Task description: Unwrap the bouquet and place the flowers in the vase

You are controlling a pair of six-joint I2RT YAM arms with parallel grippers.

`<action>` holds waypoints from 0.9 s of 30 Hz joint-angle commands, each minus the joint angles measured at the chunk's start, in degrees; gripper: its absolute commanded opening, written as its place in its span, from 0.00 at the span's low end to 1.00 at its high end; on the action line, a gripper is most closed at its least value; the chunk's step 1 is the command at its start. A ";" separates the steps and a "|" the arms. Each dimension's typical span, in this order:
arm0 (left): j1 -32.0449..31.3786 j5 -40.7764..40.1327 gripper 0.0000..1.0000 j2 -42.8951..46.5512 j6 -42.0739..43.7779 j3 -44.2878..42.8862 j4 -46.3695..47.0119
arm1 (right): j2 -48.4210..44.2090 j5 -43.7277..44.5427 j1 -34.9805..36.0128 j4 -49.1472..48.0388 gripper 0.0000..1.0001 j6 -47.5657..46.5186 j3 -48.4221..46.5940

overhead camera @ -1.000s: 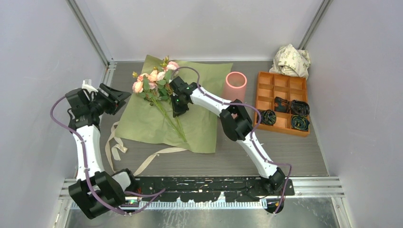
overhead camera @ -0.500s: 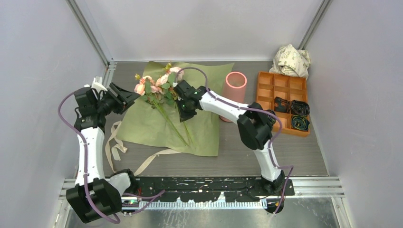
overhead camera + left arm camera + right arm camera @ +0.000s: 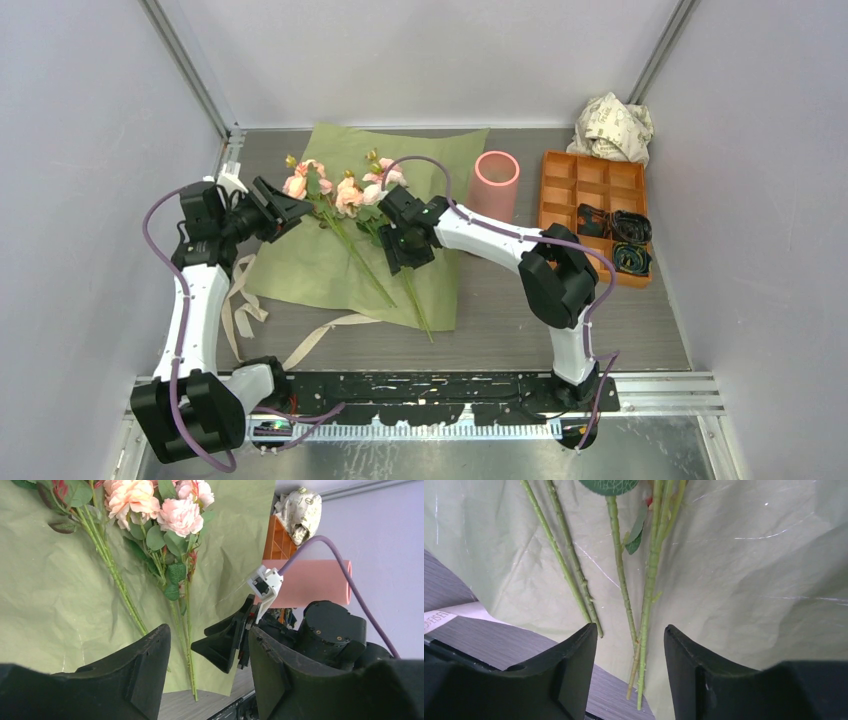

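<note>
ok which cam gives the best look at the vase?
Top external. It shows most of the vase, upright with its open mouth visible, standing between the green paper and the orange tray. Left wrist catches only its side wall, partly behind the right arm. Right wrist doesn't show it.

One scrap of print turns up in the right wrist view: the flat beige ribbon strip (image 3: 446, 614) at the left edge carries a row of small dark capital letters. They run off the frame and are too blurred to spell out with any confidence. In the far right corner of the overhead view, the crumpled ball of white paper (image 3: 612, 126) is covered in dark printed marks, all too small to read. No word, number or logo can be made out
</note>
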State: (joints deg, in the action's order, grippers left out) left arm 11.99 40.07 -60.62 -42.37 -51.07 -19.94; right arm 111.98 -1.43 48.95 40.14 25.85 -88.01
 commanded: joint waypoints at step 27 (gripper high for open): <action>-0.32 -10.09 0.57 1.91 4.99 -1.75 -5.20 | 29.54 -5.28 1.31 4.50 0.56 -4.83 -42.00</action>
State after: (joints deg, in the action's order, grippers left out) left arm 11.75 29.52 -58.43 -38.28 -51.35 -26.70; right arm 143.96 -5.19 49.71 46.70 20.88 -130.26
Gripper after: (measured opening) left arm 0.576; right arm 0.561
